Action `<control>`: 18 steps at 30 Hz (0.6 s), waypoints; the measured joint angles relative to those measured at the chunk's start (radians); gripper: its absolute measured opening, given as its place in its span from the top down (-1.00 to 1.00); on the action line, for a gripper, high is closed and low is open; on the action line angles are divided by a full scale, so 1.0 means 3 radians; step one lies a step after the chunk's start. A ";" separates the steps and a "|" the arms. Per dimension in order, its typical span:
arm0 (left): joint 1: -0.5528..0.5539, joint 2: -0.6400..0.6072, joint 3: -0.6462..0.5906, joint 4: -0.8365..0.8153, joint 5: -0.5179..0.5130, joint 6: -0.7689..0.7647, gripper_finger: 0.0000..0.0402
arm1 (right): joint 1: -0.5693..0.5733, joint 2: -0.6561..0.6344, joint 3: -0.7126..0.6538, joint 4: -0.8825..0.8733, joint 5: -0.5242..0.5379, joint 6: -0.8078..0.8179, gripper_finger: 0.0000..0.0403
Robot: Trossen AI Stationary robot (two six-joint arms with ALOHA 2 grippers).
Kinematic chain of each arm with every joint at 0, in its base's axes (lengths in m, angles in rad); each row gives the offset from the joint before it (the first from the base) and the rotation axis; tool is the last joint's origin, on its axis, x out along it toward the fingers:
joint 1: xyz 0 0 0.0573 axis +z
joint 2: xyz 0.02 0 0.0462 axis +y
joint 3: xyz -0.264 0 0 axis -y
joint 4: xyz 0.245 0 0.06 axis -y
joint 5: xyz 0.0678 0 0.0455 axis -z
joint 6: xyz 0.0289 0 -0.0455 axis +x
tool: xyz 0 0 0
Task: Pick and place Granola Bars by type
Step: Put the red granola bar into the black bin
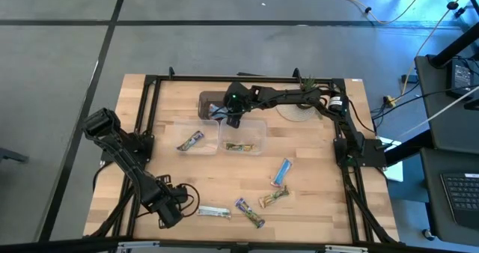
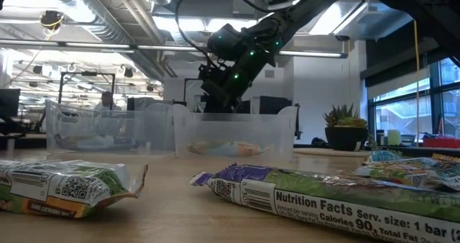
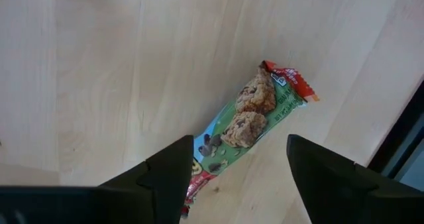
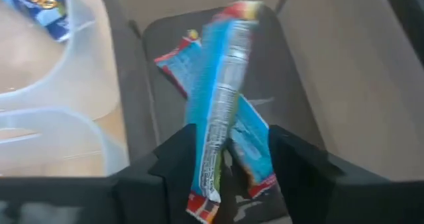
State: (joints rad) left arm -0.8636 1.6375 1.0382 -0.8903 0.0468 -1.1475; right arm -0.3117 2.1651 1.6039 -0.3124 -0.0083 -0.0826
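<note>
Several wrapped bars lie flat on the table near its near edge: a green bar with a red end (image 3: 255, 121) (image 1: 213, 212), a purple one (image 1: 249, 212), a green-tan one (image 1: 273, 198) and a blue one (image 1: 281, 172). My left gripper (image 3: 240, 144) (image 1: 178, 202) hovers open over the green bar, a finger on either side and apart from it. My right gripper (image 4: 230, 134) (image 1: 232, 118) is open above the dark tray (image 4: 298, 71). A blurred blue-white bar (image 4: 222, 98) stands lengthwise between its fingers, and a second blue-white bar (image 4: 255, 151) lies crosswise in the tray beneath. My right gripper has the blue-white bar running along the gap between its open fingers, its red end (image 4: 202, 211) far back between them. It points down over the tray. The bar is blurred, and I cannot tell whether either finger touches it.
Two clear tubs stand mid-table in front of the tray. The left tub (image 1: 196, 137) holds a blue bar (image 1: 190, 141) and the right tub (image 1: 243, 137) a green-tan bar (image 1: 239, 146). A round grey disc (image 1: 296, 112) lies by the right arm. A black frame (image 1: 146, 103) borders the table.
</note>
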 joint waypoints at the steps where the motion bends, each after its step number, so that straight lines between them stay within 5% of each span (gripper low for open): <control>1: -0.0001 0.0000 0.0000 -0.0001 0.0022 -0.0005 -0.19 | -0.0001 0.0000 0.0000 0.0001 0.0026 0.0000 -0.02; 10: -0.0062 0.0000 0.0000 -0.0001 0.0111 0.0067 -0.31 | -0.0001 0.0000 0.0000 0.0003 0.0047 -0.0001 -0.15; 18: -0.0110 0.0004 0.0000 -0.0003 -0.0309 -0.0055 -0.42 | -0.0003 -0.0064 -0.0001 -0.0101 0.0049 0.0168 -0.15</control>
State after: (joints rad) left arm -0.8967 1.6387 1.0382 -0.8913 -0.0459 -1.1639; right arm -0.3126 2.1458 1.6035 -0.3427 0.0063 -0.0322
